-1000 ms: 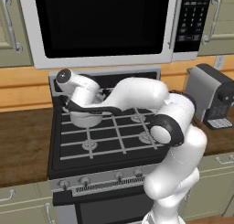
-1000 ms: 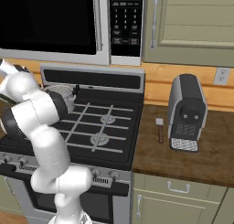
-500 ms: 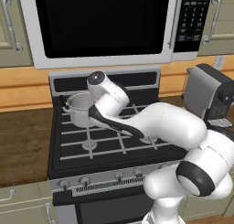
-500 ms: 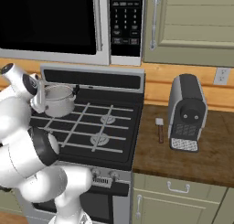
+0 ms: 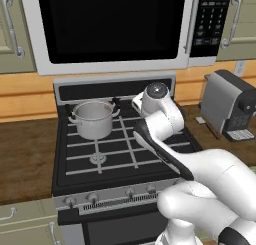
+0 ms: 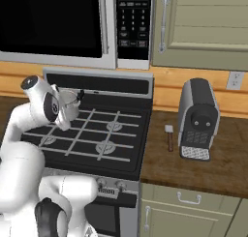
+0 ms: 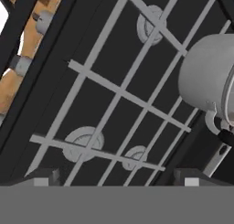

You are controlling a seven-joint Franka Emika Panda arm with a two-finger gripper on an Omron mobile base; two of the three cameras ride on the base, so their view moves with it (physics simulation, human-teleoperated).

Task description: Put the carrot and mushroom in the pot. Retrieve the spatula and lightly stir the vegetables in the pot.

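You are looking at the pot (image 5: 93,118) sitting left of centre in the left base view, on the back left burner of the stove (image 5: 100,156); it is showing as a small cylinder of shiny silver steel with a rolled rim, and two small loop handles are sticking out at its sides; what is lying inside it you cannot tell from here. In the right base view the pot (image 6: 71,103) is sitting at the middle left of the frame, partly hidden behind the arm's wrist (image 6: 46,107); in the hand view the pot (image 7: 205,81) is appearing at the right edge as a rounded grey wall, with one loop handle below it.

You are seeing the gripper (image 7: 117,178) at the bottom of the hand view, its two dark fingertips (image 7: 44,177) standing wide apart near the lower left and lower right corners; the jaws are spread fully and nothing is lying between them; under them the grey grates and burner caps are running across the black stove top.

In the right base view a spatula (image 6: 169,136) is lying on the wooden counter (image 6: 203,168) right of centre, just beside a coffee machine (image 6: 195,119); a microwave (image 5: 112,29) is hanging across the top of the left base view, above the stove.
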